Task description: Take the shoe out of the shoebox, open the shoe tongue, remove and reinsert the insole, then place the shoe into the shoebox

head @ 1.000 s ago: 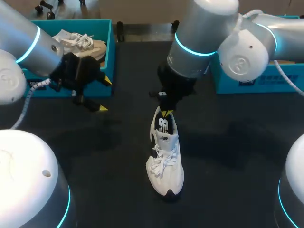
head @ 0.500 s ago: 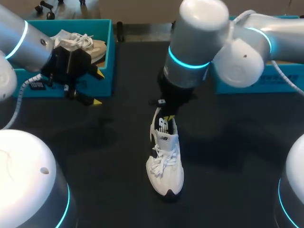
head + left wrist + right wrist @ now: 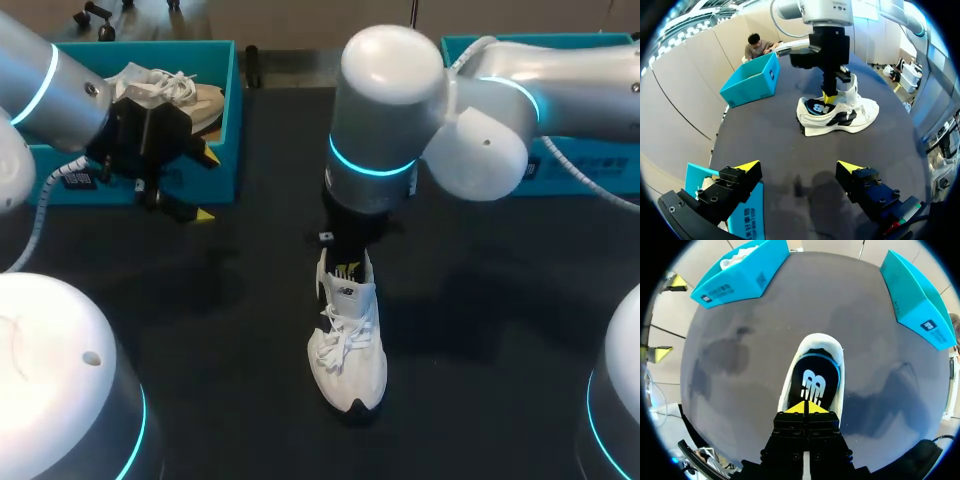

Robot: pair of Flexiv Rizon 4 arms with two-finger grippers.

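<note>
The white lace-up sneaker stands out of its box on the black tabletop. Its dark insole seems not fully seated inside, so finishing the reinsertion and reboxing likely remain. The right end effector, tips pressed together, sits at the heel opening. The left end effector hangs spread wide. The left teal cardboard shoebox holds another pale shoe.

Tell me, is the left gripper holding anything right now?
No, the left gripper is open, with only the table and part of the teal shoebox showing in the wide gap.
</note>
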